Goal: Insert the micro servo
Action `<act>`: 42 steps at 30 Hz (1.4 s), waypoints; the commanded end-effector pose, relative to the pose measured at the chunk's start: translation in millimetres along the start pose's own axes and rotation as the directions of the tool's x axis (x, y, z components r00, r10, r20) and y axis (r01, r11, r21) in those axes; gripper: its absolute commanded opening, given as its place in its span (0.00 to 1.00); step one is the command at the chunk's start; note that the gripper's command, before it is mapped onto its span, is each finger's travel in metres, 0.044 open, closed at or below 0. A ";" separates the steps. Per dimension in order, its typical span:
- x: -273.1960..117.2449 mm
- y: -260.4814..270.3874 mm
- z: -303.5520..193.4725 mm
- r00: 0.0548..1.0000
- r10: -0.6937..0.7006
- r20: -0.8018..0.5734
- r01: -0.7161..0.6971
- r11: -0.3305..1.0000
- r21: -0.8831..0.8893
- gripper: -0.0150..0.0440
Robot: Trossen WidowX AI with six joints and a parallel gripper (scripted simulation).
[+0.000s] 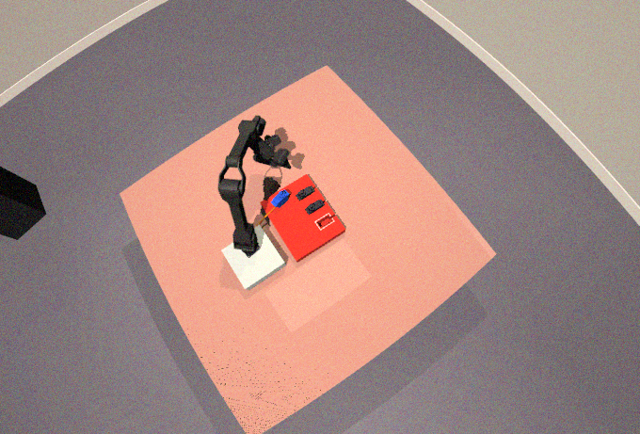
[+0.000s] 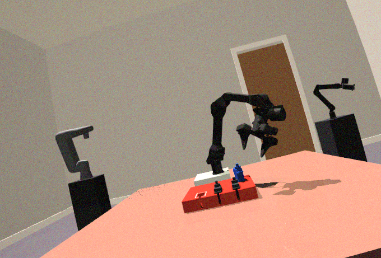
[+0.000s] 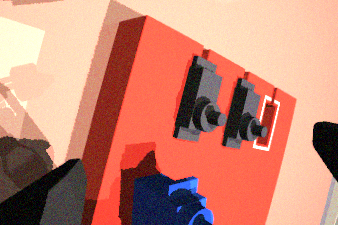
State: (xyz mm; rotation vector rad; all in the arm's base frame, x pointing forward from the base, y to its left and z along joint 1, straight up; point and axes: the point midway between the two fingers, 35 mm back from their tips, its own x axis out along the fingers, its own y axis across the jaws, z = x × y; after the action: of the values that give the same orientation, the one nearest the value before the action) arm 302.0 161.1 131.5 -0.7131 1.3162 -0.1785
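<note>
Fingers (image 2: 244, 136) of the gripper (image 2: 254, 145) are spread almost to their widest, and nothing is held between them. In the exterior view the gripper is seen hanging in the air, well above the red deck (image 2: 246, 192) and off past its end, with its fingertips pointed downward. In the top view the gripper (image 1: 275, 163) is placed just beyond the deck's far edge, near the corner where the blue servo stands.

The loose micro servo (image 1: 280, 198), blue in colour, is seen standing on the red deck (image 1: 296, 235) at the corner nearest the arm's white base block (image 1: 253, 266). Its output shaft is shown pointing up in the exterior view (image 2: 238, 172), and an orange cable (image 1: 264, 218) is seen trailing from it over the deck's edge toward the base block. In the wrist view the blue servo (image 3: 174, 222) is found at the bottom of the picture, with dark fingers at the lower left (image 3: 43, 215) and at the right edge.

Two dark servos (image 1: 305, 192) (image 1: 314, 206) are seated in a row on the deck. Beyond them the marked pocket (image 1: 325, 222) is outlined in white and is not occupied; it lies at the far end of the row from the blue servo. In the wrist view the white outline (image 3: 268, 125) is partly hidden behind the nearer dark servo (image 3: 245, 121).

The deck is rested on a salmon-coloured table top (image 2: 307, 218), on which the arm's shadow (image 2: 303, 186) is cast.
</note>
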 end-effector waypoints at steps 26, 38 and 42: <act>15.7 -22.0 -39.2 0.976 0.204 -0.075 -0.180 0.564 -0.806 1.00; 21.5 -27.5 -56.1 0.954 0.287 -0.090 -0.152 0.200 -0.968 1.00; 23.2 -29.0 -61.7 0.945 0.314 -0.093 -0.121 0.071 -0.990 1.00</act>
State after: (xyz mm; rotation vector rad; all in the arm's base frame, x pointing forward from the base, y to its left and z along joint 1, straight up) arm 262.3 106.0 123.4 -1.5904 1.2930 1.1226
